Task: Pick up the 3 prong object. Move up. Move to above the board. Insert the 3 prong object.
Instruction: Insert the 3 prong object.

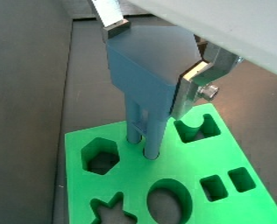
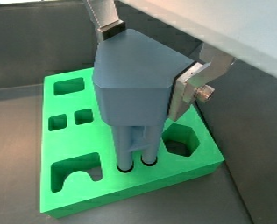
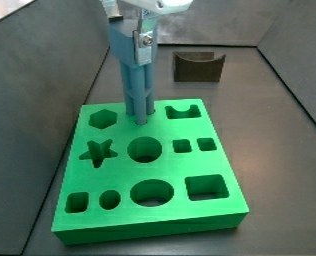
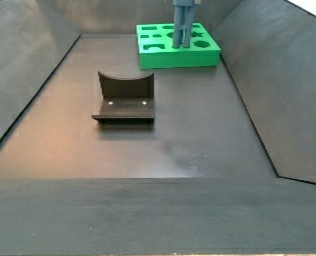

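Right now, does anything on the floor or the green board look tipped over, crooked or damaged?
Nothing stands out. The bright green slab with cut-out holes lies flat, the light-blue pronged piece stands upright in the gripper with its prongs at the board's holes, and the dark brown U-shaped block sits apart, undisturbed.

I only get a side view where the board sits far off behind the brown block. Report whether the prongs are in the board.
Observer: In both wrist views the 3 prong object has its tips in small round holes in the board; depth unclear.
Operator: Report the grip.
Observer: The gripper, above the board, clamps its head between both fingers.
Operator: Name neighbouring holes.
Observer: In a side view, hexagon cut-out one side, arch cut-out the other.
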